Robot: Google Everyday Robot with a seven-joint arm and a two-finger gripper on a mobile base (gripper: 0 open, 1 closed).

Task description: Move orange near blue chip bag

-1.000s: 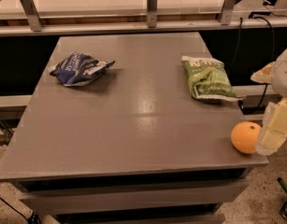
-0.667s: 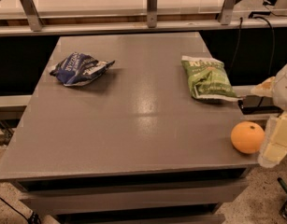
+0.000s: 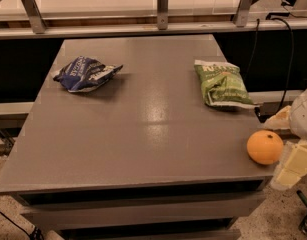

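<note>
While the orange sits right at the near right corner of the grey table, the gripper is tucked in at that same corner, coming in from the right edge of the view. Its pale cream fingers are spread apart, one up above the fruit's right side and one down below it, just off the table's edge. The orange lies at the mouth of that gap, with nothing pinched. The lower finger is just beside the fruit, and whether it touches the peel I cannot tell.

Over to the far left of the tabletop, the blue chip bag lies crumpled and flat, white lettering facing up. That is well apart from the orange, with almost the whole width of the table between them. On the right side, the green chip bag lies flat too, up the table from the orange and much nearer to it than the blue one is.

Behind the table runs a pale rail on metal posts, and a black cable hangs down at the far right.
</note>
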